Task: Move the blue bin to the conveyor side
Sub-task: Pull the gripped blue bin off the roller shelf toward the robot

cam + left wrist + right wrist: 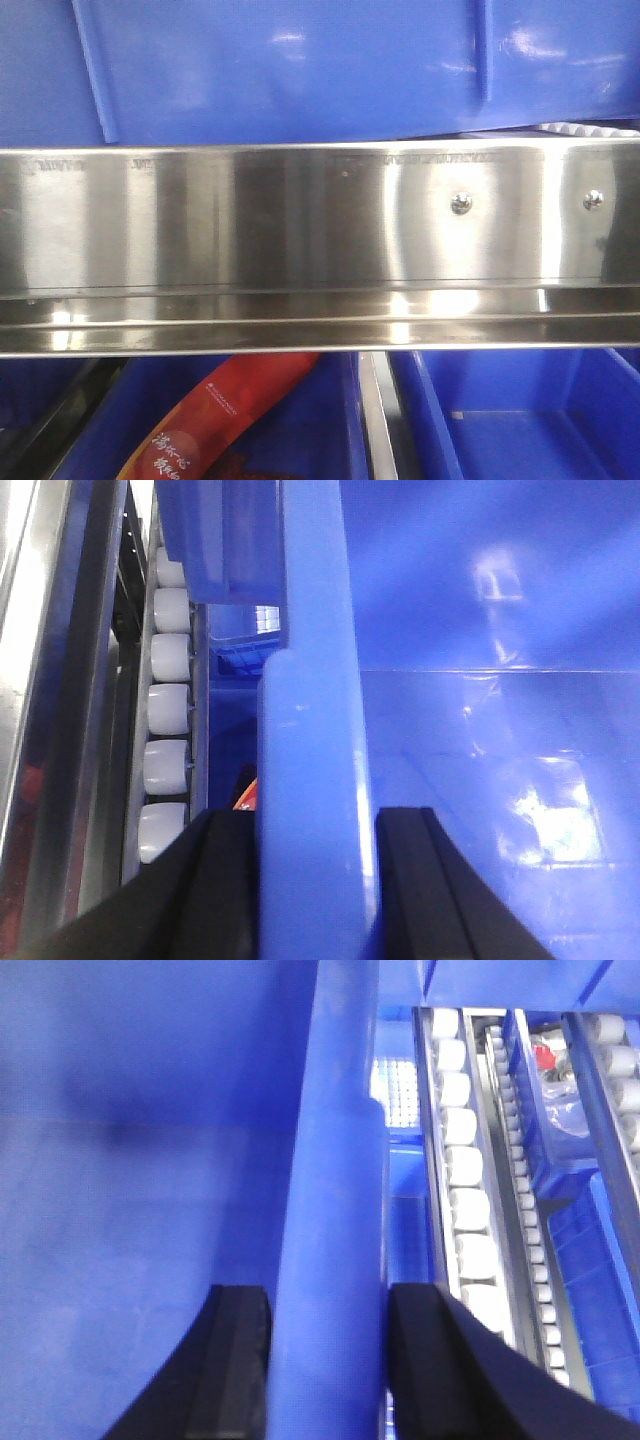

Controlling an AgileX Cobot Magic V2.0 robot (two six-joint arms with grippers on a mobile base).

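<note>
The blue bin [300, 60] fills the top of the front view, above a steel rail. In the left wrist view my left gripper [318, 880] is shut on the bin's thick rim [315, 730], with one black finger [225, 890] outside the wall and the other inside. In the right wrist view my right gripper [330, 1360] is shut on the opposite rim [335, 1210], one finger [238, 1360] inside the bin and one outside. The bin's inside [130, 1210] looks empty where it shows. The conveyor belt is out of view.
A shiny stainless-steel rack rail [320, 240] crosses the front view. White rollers [165, 710] run beside the bin on the left and also on the right [465, 1190]. Lower blue bins [520, 420] sit below, one holding a red packet [215, 420].
</note>
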